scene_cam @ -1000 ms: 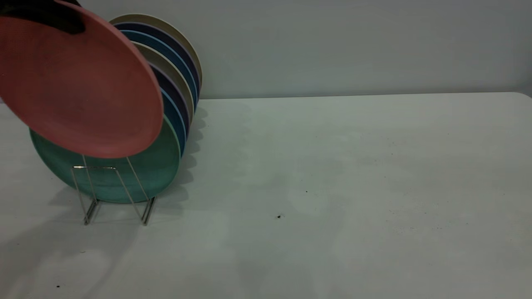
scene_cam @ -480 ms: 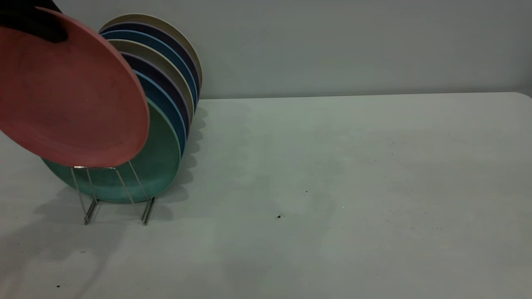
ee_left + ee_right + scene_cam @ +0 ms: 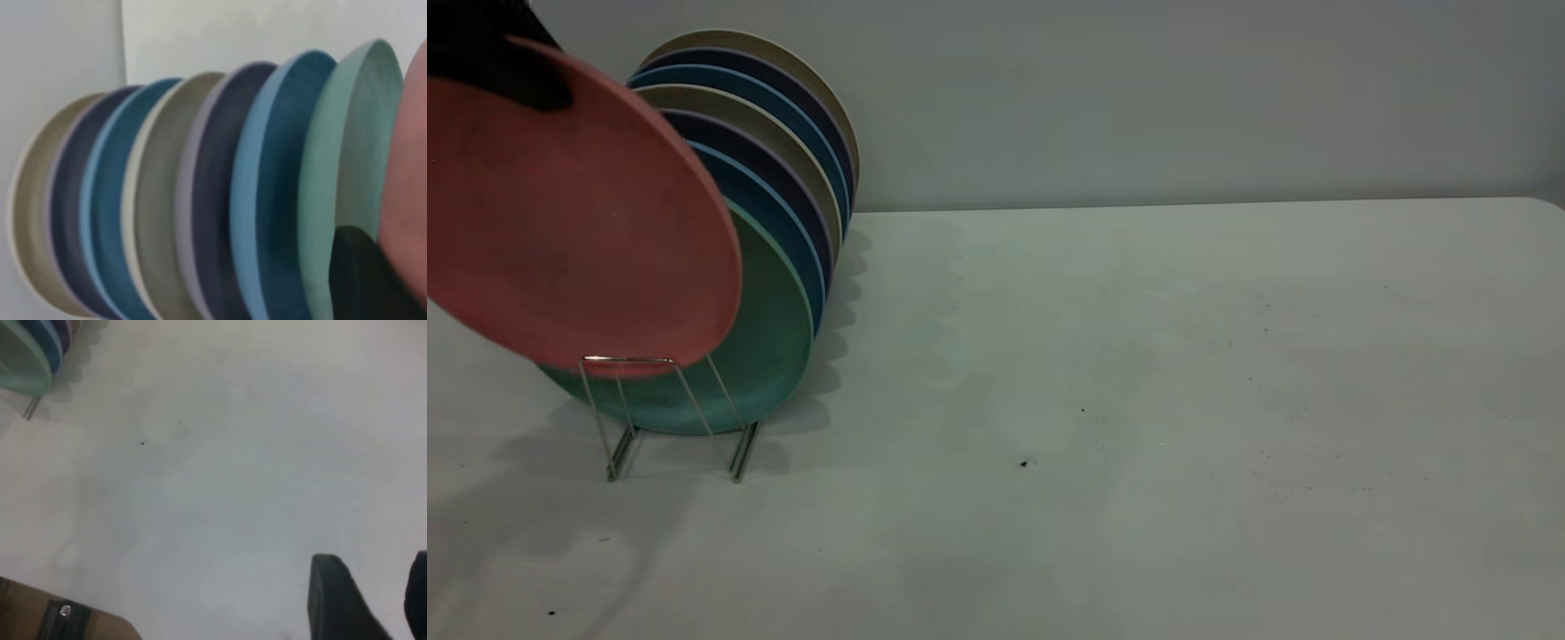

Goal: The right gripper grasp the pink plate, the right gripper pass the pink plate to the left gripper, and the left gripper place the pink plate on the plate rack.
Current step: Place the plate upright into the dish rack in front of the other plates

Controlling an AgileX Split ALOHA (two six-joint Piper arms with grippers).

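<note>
My left gripper [image 3: 487, 52] is at the top left of the exterior view, shut on the upper rim of the pink plate [image 3: 578, 213]. The plate hangs tilted in front of the green plate [image 3: 774, 329], and its lower edge reaches the top bar of the front loop of the plate rack [image 3: 630, 359]. In the left wrist view one black finger [image 3: 360, 280] lies between the green plate [image 3: 347, 147] and the pink plate [image 3: 408, 173]. My right gripper [image 3: 373, 587] is open and empty above bare table, far from the rack.
Several plates, blue, dark navy and cream [image 3: 791, 169], stand in a row in the rack behind the green one. The white table [image 3: 1138, 400] stretches to the right of the rack. A grey wall stands behind.
The pink plate has moved left and down in my left gripper. Its lower edge now meets the top of the rack's front loop, and less of the green plate shows.
</note>
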